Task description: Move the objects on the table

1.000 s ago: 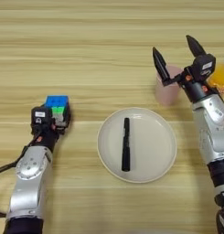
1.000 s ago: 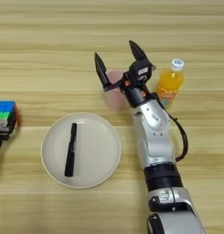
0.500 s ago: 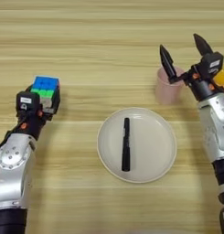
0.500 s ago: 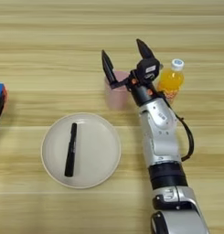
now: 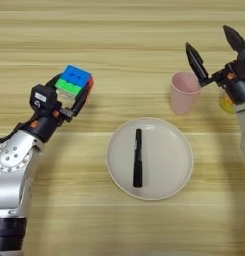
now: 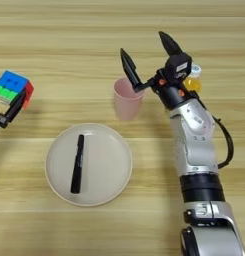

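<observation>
The multicoloured puzzle cube (image 5: 74, 81) hangs a little above the table (image 5: 119, 40) at the left, with my left gripper (image 5: 69, 90) shut on it, black fingers on both sides. At the right stands the pale pink cup (image 5: 183, 94), upright. My right gripper (image 6: 149, 54) is open wide just above and behind it, its left finger (image 6: 128, 66) over the cup's far rim. The orange-juice bottle (image 6: 192, 83) with its white cap stands right behind that gripper's wrist and is mostly hidden.
A round cream plate (image 5: 166, 160) lies at the front middle with a black pen (image 5: 138, 157) lengthwise on it. My right forearm (image 6: 194, 145) runs from the front edge up to the cup, beside the plate.
My left gripper has carried the cube away from me and to the right. My right gripper has shifted right and now sits over the cup's far rim.
</observation>
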